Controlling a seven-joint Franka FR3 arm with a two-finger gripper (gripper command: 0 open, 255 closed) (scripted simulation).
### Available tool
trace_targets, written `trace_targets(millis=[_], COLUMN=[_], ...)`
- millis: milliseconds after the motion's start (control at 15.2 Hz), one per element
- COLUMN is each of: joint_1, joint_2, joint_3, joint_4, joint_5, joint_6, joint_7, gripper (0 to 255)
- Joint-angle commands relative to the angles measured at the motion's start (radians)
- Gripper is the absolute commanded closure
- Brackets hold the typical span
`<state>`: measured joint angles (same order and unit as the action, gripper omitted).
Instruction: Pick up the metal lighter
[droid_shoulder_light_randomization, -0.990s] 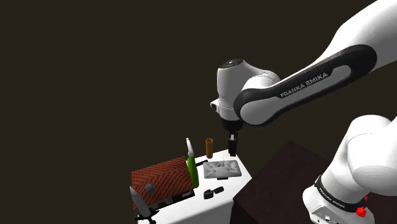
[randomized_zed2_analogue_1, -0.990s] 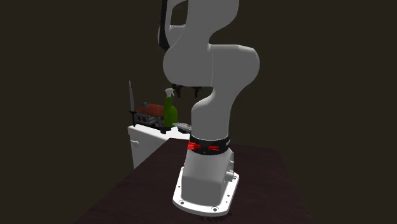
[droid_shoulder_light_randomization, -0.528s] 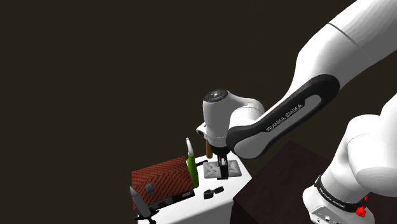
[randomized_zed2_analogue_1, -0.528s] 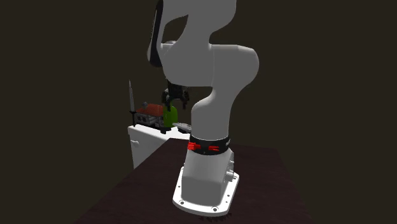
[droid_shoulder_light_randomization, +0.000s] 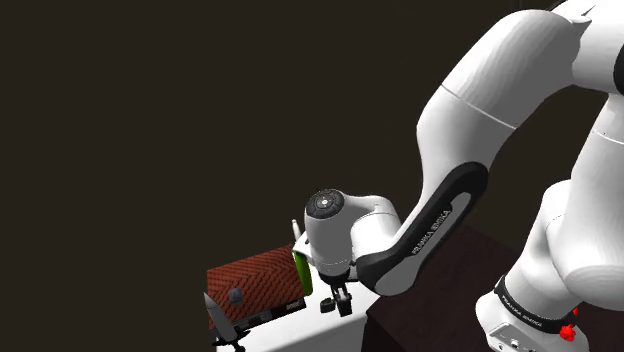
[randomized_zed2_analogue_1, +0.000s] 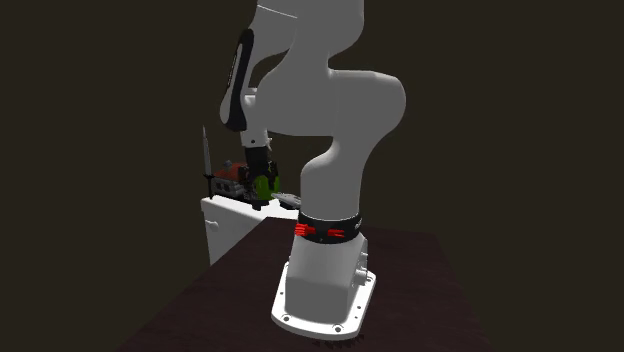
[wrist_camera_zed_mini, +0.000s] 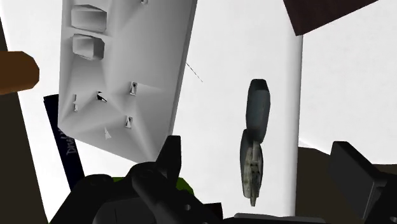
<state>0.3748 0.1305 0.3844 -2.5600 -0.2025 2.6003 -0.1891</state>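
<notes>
Gripper (droid_shoulder_light_randomization: 340, 297) is noted low over the white counter top (droid_shoulder_light_randomization: 300, 336), at the corner nearest the stand. The white arm (droid_shoulder_light_randomization: 450, 150) is bent steeply down to it.

In the wrist view the two black fingers (wrist_camera_zed_mini: 170, 158) are held wide apart, and nothing is clasped.

The metal lighter (wrist_camera_zed_mini: 254, 149) is dark grey and elongated. It is found lying flat on the white top, in the gap between the fingers and touched by neither. Its rounded end is pointed away from the hand. It is placed near the counter's edge, beyond which a corner of the dark brown stand top (wrist_camera_zed_mini: 324, 14) is seen.

A grey moulded tray (wrist_camera_zed_mini: 121, 70) is recorded flat on the same surface, on the other side of one finger from the lighter and well apart from it. A brown cylinder (wrist_camera_zed_mini: 16, 70) is seen at the tray's far side. A dark blue flat item with pale lettering (wrist_camera_zed_mini: 63, 149) is seen along the tray's edge; whether it is tucked under the tray cannot be told.

In the shoulder view a green bottle (droid_shoulder_light_randomization: 302, 272) is seen upright just beside the wrist, between it and a brick-patterned box (droid_shoulder_light_randomization: 255, 285). A grey-bladed knife (droid_shoulder_light_randomization: 218, 318) is noted at the box's near corner, blade raised. The background is rendered dark throughout.
</notes>
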Motion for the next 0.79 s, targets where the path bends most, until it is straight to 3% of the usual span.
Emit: trace_targets(millis=[0,330,462,528,726], joint_1=[0.008,0.043,0.050,0.063,0.064], joint_2=[0.043,0.133,0.132,0.132,0.137], joint_3=[-0.009,-0.062,-0.068,-0.074,-0.076], joint_4=[0.003,0.016,0.016,-0.002,0.001], joint_5=[-0.038,-0.123,-0.119,-0.132,-0.136], joint_6=[0.024,0.092,0.093,0.110,0.112], joint_7=[0.023,0.087,0.084,0.106,0.107], gripper=[0,0,0,255,255])
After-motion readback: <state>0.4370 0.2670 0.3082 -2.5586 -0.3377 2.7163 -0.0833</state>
